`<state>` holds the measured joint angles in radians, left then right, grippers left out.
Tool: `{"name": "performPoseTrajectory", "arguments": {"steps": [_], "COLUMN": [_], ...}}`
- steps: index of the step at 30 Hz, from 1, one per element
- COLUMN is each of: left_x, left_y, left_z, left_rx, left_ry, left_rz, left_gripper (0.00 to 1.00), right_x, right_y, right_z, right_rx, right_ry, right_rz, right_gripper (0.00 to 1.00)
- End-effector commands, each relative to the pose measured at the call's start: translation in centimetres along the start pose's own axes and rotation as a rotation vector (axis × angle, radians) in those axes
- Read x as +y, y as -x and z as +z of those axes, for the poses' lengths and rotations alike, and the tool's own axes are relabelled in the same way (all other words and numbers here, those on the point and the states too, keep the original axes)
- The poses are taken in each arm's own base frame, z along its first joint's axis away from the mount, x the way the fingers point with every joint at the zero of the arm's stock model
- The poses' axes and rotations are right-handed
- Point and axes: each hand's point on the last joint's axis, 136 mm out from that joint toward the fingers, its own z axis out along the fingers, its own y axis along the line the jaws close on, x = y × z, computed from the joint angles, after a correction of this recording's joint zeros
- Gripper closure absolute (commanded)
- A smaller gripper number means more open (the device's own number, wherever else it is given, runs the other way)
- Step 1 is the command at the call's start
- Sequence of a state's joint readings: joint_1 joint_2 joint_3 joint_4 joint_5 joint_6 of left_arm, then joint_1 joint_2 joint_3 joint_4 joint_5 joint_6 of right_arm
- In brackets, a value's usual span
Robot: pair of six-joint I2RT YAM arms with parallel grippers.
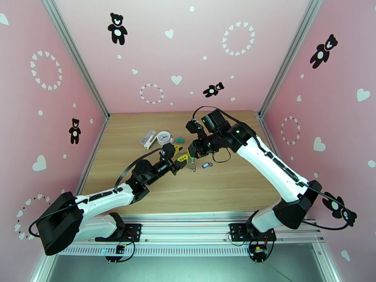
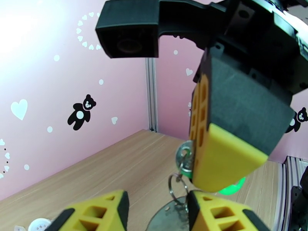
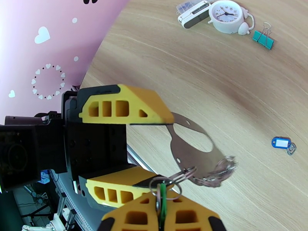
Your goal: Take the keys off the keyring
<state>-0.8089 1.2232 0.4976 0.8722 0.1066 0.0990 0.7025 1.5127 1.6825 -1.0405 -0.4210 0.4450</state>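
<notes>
Pinches the green key (image 2: 234,186) with the right gripper (image 3: 161,205), fingers pressed together on its head. Holds the key up off the table (image 3: 215,81), threaded on a small metal ring (image 3: 169,185) just past the fingertips. Joins through that ring to the keyring (image 3: 184,156), a flat silvery-grey piece with an oval opening and a clump of small rings and chain at its far end.

Meets the keyring from the other side with the left gripper (image 3: 163,149), fingers standing apart with the flat piece spanning between them, gripped across its width as far as can be told. Keeps the keyring in the air between the two grippers, over the middle of the table.

Shows the blue key (image 3: 281,142) lying flat on the wood, apart from the keyring, with a small ring of its own. Further back, places a white clock (image 3: 226,11) and a teal binder clip (image 3: 263,38) side by side.
</notes>
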Motion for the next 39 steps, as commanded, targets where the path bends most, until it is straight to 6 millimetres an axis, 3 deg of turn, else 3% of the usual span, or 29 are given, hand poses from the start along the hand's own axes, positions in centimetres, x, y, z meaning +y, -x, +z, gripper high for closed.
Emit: {"name": "performPoseTrajectory", "arguments": {"steps": [1,7,8,21,32,39], "left_x": [0.0,-0.4,-0.5,-2.6,-2.2,-3.5], "left_y": [-0.3,-0.9,-0.1,0.4,0.4,0.3], "left_z": [-0.7,-1.1,-1.2,-1.3,-0.9,-1.1], "left_rx": [0.02,0.028,-0.01,-0.045,-0.036,-0.045], "left_ry": [0.012,-0.006,-0.012,-0.131,-0.113,-0.187], "left_rz": [0.026,0.053,0.057,0.091,0.114,0.131], "left_gripper": [0.53,0.56,0.56,0.57,0.63,0.58], "right_x": [1.1,1.8,1.8,2.6,3.4,3.3], "right_y": [0.3,-0.1,-0.1,-0.4,-0.6,-0.5], "right_z": [-1.2,-1.4,-1.5,-1.8,-2.1,-2.2], "right_rx": [-0.048,-0.025,-0.025,0.001,0.005,0.0], "right_ry": [0.018,0.048,0.046,0.086,0.126,0.122], "right_rz": [-0.012,-0.024,-0.026,-0.014,-0.012,0.0], "right_gripper": [1.0,1.0,1.0,1.0,1.0,1.0]}}
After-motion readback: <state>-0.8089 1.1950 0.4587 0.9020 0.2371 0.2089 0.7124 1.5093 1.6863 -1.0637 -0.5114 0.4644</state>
